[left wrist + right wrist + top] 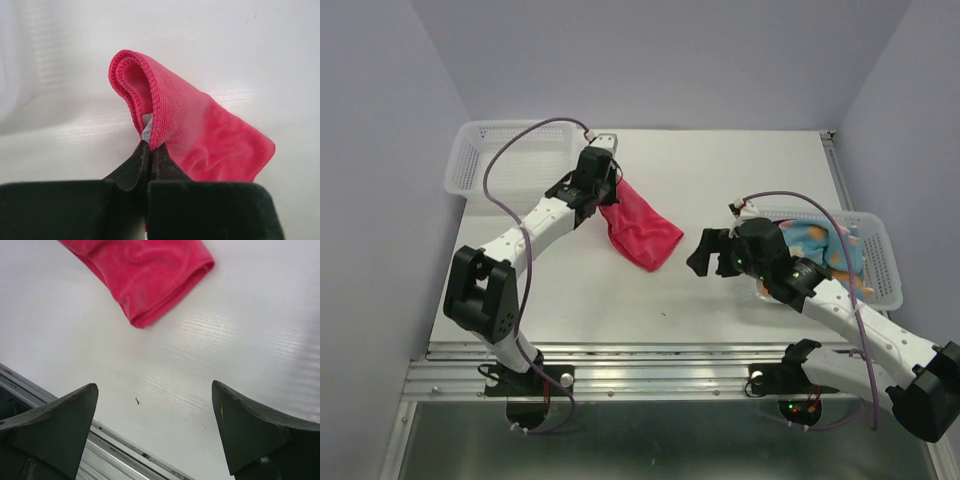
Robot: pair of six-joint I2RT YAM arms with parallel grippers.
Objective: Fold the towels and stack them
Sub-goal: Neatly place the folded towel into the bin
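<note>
Left gripper (149, 150): jaws closed tight on an edge of the pink towel (200, 135). The pinch falls where the hem doubles over, with a small white label (146, 131) right at the fingertips. Above the pinch the cloth stands in a rounded loop.

From the top view, the left gripper (605, 200) is at mid-table, left of centre. The pink towel (640, 230) trails from it toward the right arm. The free end is folded and lies on the table (720, 170).

Right gripper (154, 386): jaws spread wide, nothing between them, bare table beneath. The pink towel's (145, 275) rounded end lies just beyond the fingers, not touching them. A small dark speck (136, 400) sits on the table, and a metal rail (100, 445) runs along the near edge.

In the top view, the right gripper (705, 255) is near the towel's free end, apart from it.

Right basket (885, 270): at the table's right edge, partly under the right arm. It holds a blue dotted towel (820, 240).

Left basket (470, 160): at the back-left corner, its right end close beside the left gripper.
</note>
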